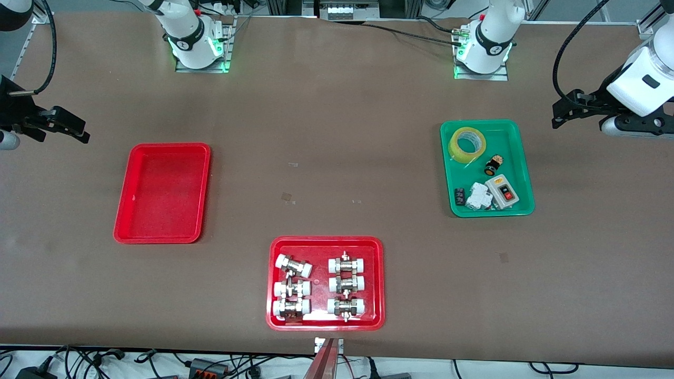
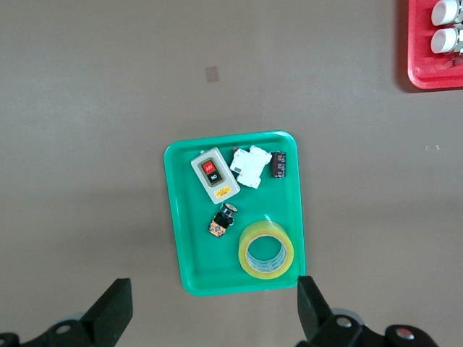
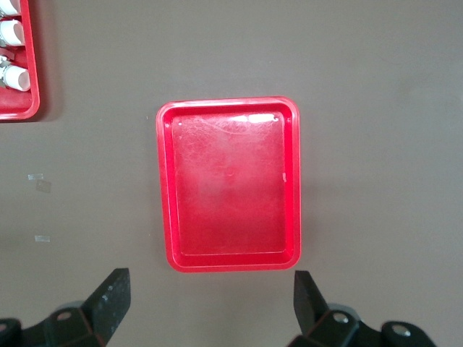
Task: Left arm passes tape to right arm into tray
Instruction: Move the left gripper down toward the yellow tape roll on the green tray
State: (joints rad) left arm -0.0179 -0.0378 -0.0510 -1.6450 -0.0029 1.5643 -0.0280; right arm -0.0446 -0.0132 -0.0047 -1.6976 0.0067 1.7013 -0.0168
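While both arms hang in the air at the two ends of the worktop, nothing is held by either of them. The left tool is over bare worktop at the left arm's end, just beside the green tray, and its fingers stand wide apart with nothing between them. The right tool is over bare worktop at the right arm's end, near the plain red tray, and its fingers are also spread wide and hold nothing.

The tape lies flat in the green tray, in the corner that is farther from the front camera, with its hole facing up. In the same tray, nearer to the front camera, lie a small black push button, a grey switch box with one red and one black button, a white part and a small black part.

The plain red tray has nothing in it. It lies well apart from the green tray. A second red tray with metal-and-white pipe fittings lies between the two ends, nearest to the front camera.
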